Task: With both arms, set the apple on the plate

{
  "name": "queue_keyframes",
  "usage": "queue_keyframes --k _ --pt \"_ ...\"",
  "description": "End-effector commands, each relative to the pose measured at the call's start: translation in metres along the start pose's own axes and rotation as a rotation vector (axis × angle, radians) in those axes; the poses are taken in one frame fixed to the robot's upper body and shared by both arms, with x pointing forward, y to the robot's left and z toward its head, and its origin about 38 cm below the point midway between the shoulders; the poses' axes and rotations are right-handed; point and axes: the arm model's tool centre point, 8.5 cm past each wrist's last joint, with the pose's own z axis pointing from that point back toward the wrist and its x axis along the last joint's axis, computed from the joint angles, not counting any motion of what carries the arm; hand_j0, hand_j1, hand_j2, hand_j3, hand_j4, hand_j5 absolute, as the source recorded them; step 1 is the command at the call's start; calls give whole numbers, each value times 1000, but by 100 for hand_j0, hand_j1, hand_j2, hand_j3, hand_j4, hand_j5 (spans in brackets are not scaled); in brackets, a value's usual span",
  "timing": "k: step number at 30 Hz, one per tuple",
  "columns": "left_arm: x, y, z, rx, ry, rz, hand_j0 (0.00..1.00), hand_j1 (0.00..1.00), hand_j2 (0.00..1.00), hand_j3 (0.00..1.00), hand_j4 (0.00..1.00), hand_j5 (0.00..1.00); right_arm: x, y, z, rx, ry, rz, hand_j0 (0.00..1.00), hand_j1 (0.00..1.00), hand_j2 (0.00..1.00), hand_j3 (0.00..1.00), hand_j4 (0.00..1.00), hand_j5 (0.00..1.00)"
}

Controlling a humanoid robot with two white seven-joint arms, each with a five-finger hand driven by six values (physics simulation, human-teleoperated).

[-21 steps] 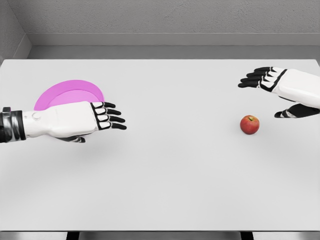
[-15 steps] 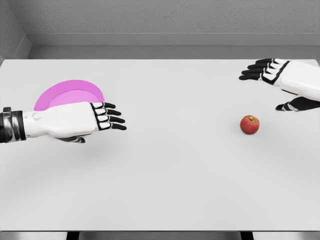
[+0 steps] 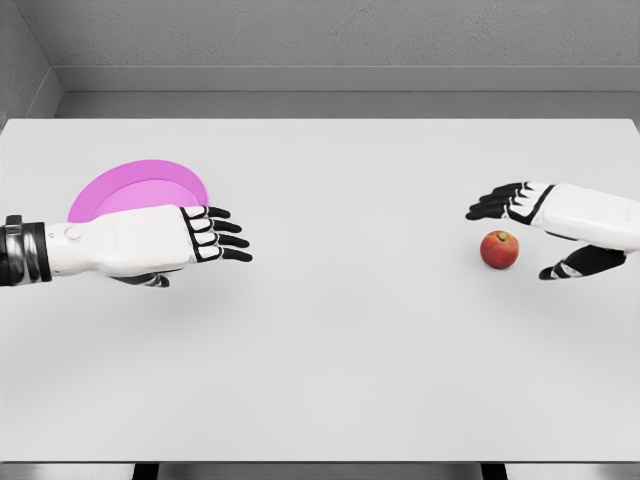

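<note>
Plate (image 3: 120, 186) half hidden behind spread left robot hand (image 3: 185, 240); right robot hand (image 3: 545, 225) spread beside apple (image 3: 499, 249).

Right robot hand (image 3: 545, 225) spread open around the apple (image 3: 500, 249); left robot hand (image 3: 190, 237) open over the pink plate (image 3: 120, 190)

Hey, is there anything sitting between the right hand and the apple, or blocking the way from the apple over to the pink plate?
Nothing lies between the open right hand and the small red apple. Toward the round pink plate, the white table is bare, but the left hand hovers over the plate's near edge.
</note>
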Motion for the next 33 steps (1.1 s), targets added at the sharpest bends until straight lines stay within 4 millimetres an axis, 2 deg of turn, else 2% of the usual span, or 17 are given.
queue_keyframes --k 1,6,10,13,16,20,29,33 --pt "0 0 0 4 1 5 100 100 100 100 100 100 -2 4 0 6 2 -18 100 100 100 100 100 100" --pt "1 -2 -3 -24 -6 7 100 100 100 100 100 100 -18 19 -9 37 19 -72 100 100 100 100 100 100" --pt "1 -3 -3 -25 -5 7 100 100 100 100 100 100 -20 33 -20 53 9 -101 100 100 100 100 100 100" --pt "1 -3 -3 -25 -5 7 100 100 100 100 100 100 -29 32 -17 44 34 -110 100 100 100 100 100 100" --pt "1 -3 -3 -25 -5 7 100 100 100 100 100 100 -38 39 -29 54 45 -117 100 100 100 100 100 100" --pt "1 -3 -3 -26 -5 7 100 100 100 100 100 100 -37 43 -34 59 37 -124 100 100 100 100 100 100" --pt "1 -3 -3 -28 -6 6 100 100 100 100 100 100 -55 53 -34 65 93 -146 100 100 100 100 100 100" --pt "1 -3 -3 -29 -7 7 100 100 100 100 100 100 -61 51 -33 70 116 -134 100 100 100 100 100 100"
